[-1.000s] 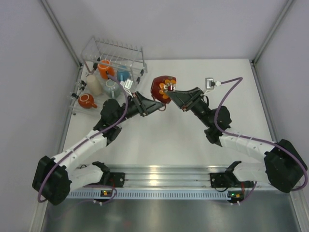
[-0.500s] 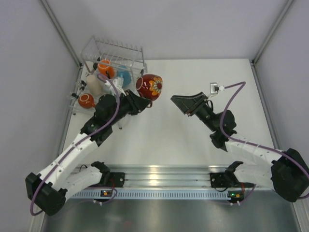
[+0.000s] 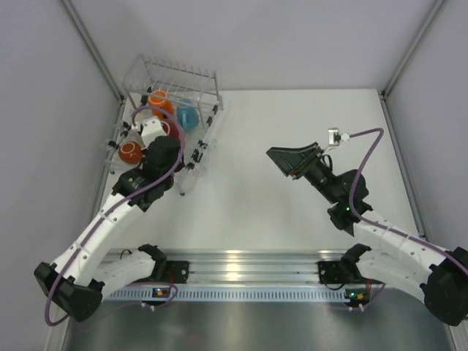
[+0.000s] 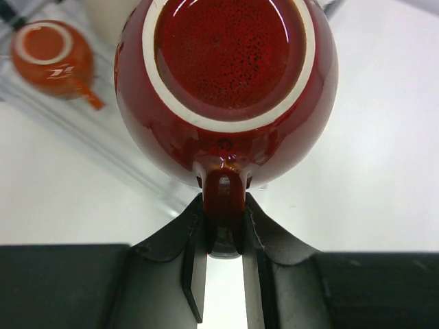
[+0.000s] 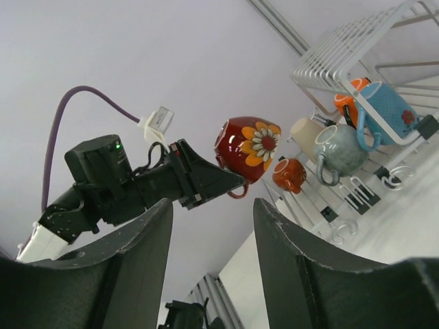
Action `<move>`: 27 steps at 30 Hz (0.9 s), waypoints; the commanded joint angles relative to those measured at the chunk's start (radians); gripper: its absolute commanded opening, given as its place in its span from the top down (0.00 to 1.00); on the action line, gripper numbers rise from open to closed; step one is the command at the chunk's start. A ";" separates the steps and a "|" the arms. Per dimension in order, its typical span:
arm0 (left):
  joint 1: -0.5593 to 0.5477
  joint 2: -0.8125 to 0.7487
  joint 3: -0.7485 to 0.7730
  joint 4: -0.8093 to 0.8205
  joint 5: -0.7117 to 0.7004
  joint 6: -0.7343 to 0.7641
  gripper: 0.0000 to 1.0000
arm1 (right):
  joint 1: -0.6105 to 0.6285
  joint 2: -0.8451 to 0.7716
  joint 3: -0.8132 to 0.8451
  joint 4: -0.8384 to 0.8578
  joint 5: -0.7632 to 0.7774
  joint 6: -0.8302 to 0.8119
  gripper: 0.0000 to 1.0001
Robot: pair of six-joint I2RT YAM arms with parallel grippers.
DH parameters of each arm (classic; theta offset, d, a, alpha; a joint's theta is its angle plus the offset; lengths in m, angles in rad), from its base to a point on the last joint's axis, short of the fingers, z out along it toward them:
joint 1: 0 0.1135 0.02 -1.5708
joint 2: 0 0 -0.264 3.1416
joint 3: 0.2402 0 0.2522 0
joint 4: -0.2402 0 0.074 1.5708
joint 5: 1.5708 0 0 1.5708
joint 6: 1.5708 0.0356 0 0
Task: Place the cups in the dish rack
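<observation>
Red mug is clamped by its handle in the left gripper. It is held in the air over the near side of the rack, which is set far left on the table. The mug's base is turned toward the wrist camera. Right gripper is held with fingers apart and nothing between them, right of centre, well apart from the rack. Seated in the rack: blue mug, grey mug, beige tumbler, small orange mug, orange mug.
</observation>
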State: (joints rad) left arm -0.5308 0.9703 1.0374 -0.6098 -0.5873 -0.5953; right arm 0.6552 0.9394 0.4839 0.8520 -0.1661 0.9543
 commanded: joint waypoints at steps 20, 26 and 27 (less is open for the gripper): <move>0.198 0.120 -0.108 0.133 -0.014 -0.026 1.00 | -0.043 -0.172 0.025 -0.271 0.036 -0.153 0.49; 0.235 0.163 -0.128 0.151 0.023 -0.066 1.00 | -0.046 -0.202 0.025 -0.312 0.059 -0.180 0.49; 0.239 0.168 -0.131 0.153 0.020 -0.072 1.00 | -0.046 -0.202 0.027 -0.314 0.060 -0.183 0.49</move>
State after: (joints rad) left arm -0.3073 1.1393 0.9058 -0.6014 -0.5461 -0.6350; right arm 0.6250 0.7540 0.4843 0.5499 -0.1268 0.8070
